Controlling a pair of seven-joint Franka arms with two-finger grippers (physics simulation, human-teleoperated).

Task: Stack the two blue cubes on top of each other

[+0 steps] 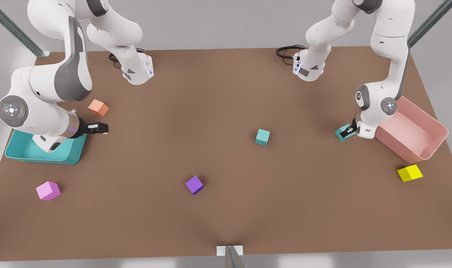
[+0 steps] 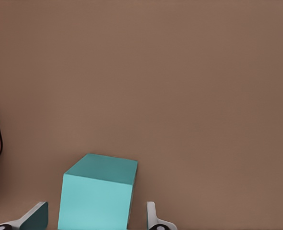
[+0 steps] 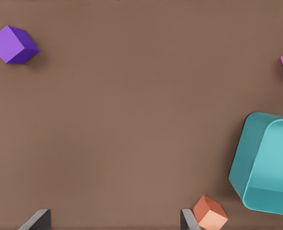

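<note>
I am bringing my left gripper [image 1: 347, 131], fingers apart, around 1 blue cube [image 2: 96, 197] beside the pink bin [image 1: 416, 130], and next I must close and carry it to the other blue cube [image 1: 262, 136], while my right gripper [image 1: 99, 128] is waiting open near the teal bin [image 1: 25, 154].

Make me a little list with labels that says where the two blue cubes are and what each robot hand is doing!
first blue cube: alone on the brown table, near the middle
second blue cube: between the left gripper's fingers, beside the pink bin
left gripper: open, fingers either side of the second cube, gaps showing
right gripper: open, holding nothing, at the teal bin near the orange cube
stacked yet: no, the cubes are far apart
other cubes: purple, pink, yellow
</note>
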